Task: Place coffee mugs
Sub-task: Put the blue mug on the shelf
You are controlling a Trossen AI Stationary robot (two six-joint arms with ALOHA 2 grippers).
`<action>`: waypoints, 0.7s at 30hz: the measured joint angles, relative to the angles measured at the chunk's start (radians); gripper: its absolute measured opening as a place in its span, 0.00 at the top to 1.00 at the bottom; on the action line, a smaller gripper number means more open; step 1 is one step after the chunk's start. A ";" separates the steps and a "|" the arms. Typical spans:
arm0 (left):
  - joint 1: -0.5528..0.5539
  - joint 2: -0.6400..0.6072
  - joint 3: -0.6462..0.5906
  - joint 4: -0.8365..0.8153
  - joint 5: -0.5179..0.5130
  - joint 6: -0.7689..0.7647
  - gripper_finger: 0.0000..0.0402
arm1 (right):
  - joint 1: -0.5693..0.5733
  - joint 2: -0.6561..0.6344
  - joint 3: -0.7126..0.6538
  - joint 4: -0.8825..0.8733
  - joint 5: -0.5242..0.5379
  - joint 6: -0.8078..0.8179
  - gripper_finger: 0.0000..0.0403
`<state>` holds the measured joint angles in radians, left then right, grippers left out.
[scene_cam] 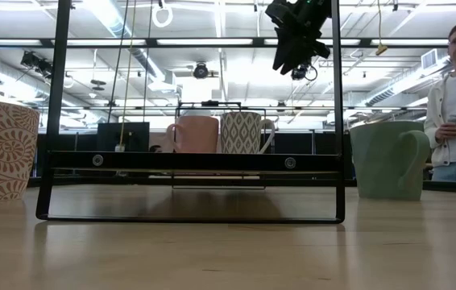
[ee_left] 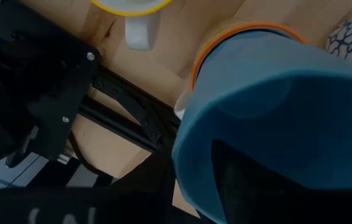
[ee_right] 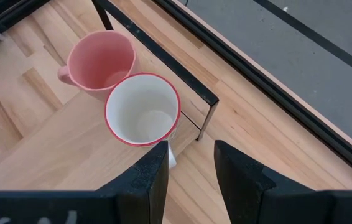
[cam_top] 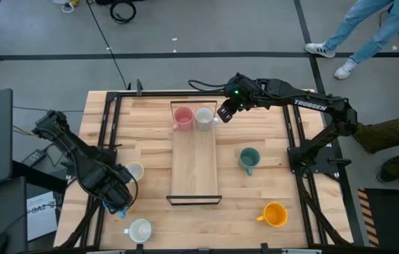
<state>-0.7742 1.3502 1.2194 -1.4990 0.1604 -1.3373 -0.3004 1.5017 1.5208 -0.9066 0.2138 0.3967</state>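
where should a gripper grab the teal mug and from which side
Take the teal mug by its rim wall, coming straight down from above. It stands upright on the table with its mouth open to the top and its handle toward the front edge, so one finger could go inside and one outside, on a side away from the handle. Nothing stands close around it.

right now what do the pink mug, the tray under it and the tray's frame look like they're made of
Pink mug: seemingly ceramic, smooth with a soft sheen, thick rounded rim.
Tray: pale wood; straight grain lines run along its board, finish matte.
Frame: probably metal, thin square black bars with sharp corners, matte black coat.
The right gripper hovers open beside the white mug next to the pink one.
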 joint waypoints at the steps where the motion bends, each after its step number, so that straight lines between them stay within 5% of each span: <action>1: 0.000 0.000 0.000 0.000 0.000 0.000 0.75 | 0.000 0.000 0.000 0.000 0.000 0.000 0.67; 9: 0.001 -0.003 0.002 0.008 0.003 0.016 0.89 | 0.000 0.000 0.000 0.000 0.000 0.000 0.67; 21: 0.014 -0.004 0.013 -0.002 0.003 0.031 0.92 | 0.000 0.000 0.000 0.000 0.000 0.000 0.67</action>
<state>-0.7600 1.3460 1.2327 -1.5005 0.1635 -1.3059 -0.3004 1.5017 1.5208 -0.9062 0.2138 0.3969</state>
